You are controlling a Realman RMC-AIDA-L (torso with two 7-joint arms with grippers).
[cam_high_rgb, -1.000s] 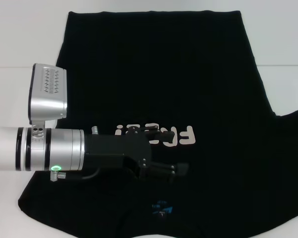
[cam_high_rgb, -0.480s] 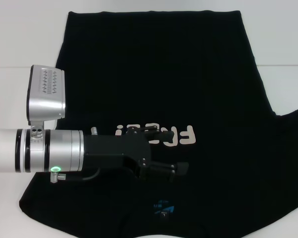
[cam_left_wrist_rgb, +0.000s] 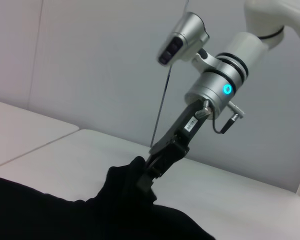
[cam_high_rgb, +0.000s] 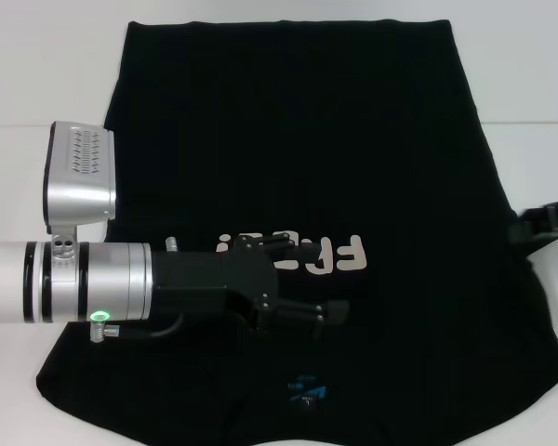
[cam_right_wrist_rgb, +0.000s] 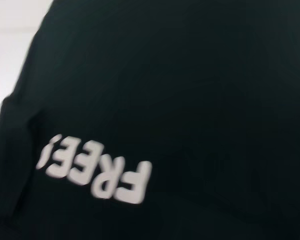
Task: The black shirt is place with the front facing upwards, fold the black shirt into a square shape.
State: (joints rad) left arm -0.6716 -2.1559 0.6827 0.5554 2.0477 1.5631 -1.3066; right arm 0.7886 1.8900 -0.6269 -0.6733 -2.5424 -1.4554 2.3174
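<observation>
The black shirt (cam_high_rgb: 298, 139) lies spread front-up on the white table (cam_high_rgb: 37, 84), its "FREE!" lettering (cam_high_rgb: 339, 254) and blue neck label (cam_high_rgb: 305, 390) towards me. My left gripper (cam_high_rgb: 314, 282) hovers open over the chest, partly covering the lettering. At the shirt's right edge, my right gripper (cam_high_rgb: 549, 221) is on the right sleeve. The left wrist view shows that right gripper (cam_left_wrist_rgb: 144, 172) shut on a raised bunch of the black shirt (cam_left_wrist_rgb: 122, 182). In the right wrist view the shirt (cam_right_wrist_rgb: 190, 75) and its lettering (cam_right_wrist_rgb: 97, 175) show, with a bit of white table at the top left.
White table surface (cam_high_rgb: 530, 84) surrounds the shirt on the left, right and far sides. A pale wall (cam_left_wrist_rgb: 90, 65) stands behind the table in the left wrist view. The left arm's silver wrist camera housing (cam_high_rgb: 79, 181) sits above the shirt's left side.
The right gripper has come in at the shirt's right edge and taken the sleeve, which no longer lies flat there. The left arm has drifted slightly left.
</observation>
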